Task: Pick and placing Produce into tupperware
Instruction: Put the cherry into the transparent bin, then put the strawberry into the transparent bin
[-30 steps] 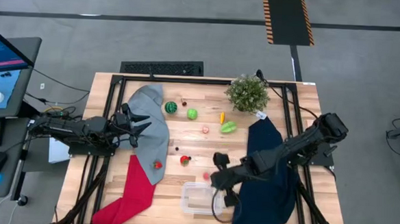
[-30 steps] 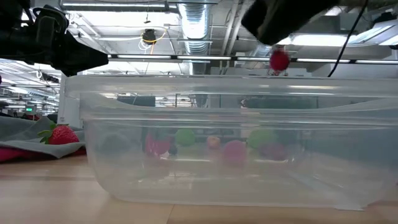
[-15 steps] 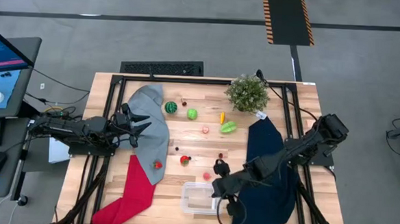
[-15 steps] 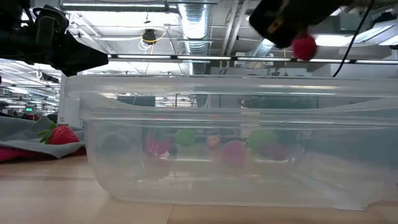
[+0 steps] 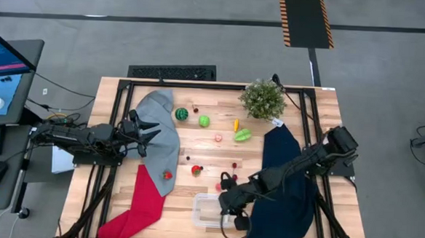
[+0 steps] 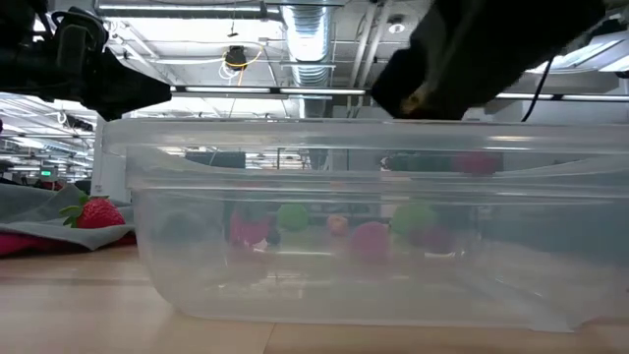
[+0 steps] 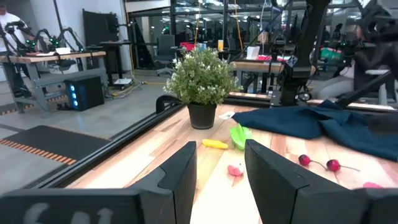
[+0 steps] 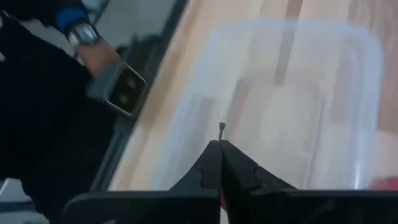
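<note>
Now, from above, we see the right gripper (image 5: 226,204) over the tupperware (image 5: 202,213), whose long axis runs across the table; the left gripper (image 5: 145,132) waits well away, fingers spread. Low, a red fruit (image 6: 478,163) hangs at the tupperware's rim. At the right wrist, fingers pinch its stem (image 8: 222,129). Next, we judge: release.

Bright even overhead light, right wrist view blurred.

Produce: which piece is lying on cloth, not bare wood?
The strawberry, on the grey cloth by the left gripper. The others lie on bare table.
</note>
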